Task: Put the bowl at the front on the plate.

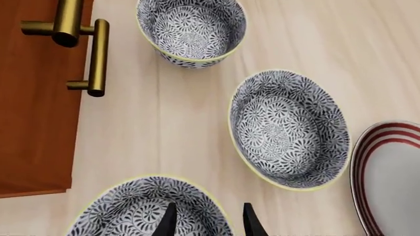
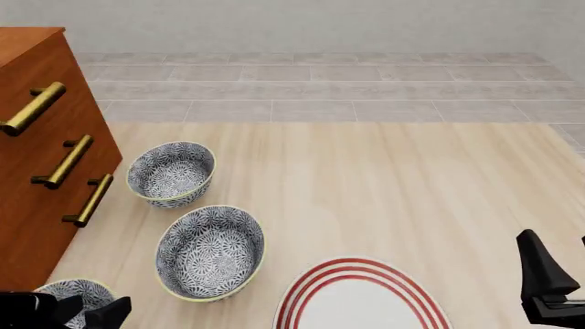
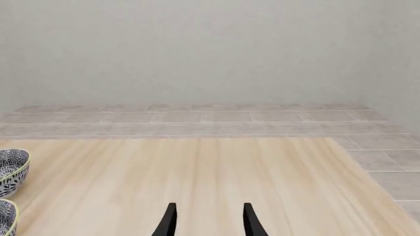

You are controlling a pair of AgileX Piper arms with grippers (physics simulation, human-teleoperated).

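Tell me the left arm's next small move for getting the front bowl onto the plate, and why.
Probably lower the left gripper so its fingers straddle the near bowl's rim, then close. The fingers are apart over that bowl and hold nothing; the bowl sits on the table, off the plate.

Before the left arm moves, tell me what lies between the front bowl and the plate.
Nothing visible blocks it. The front bowl sits below the left gripper; the middle bowl stands beside the direct line to the plate, not across it.
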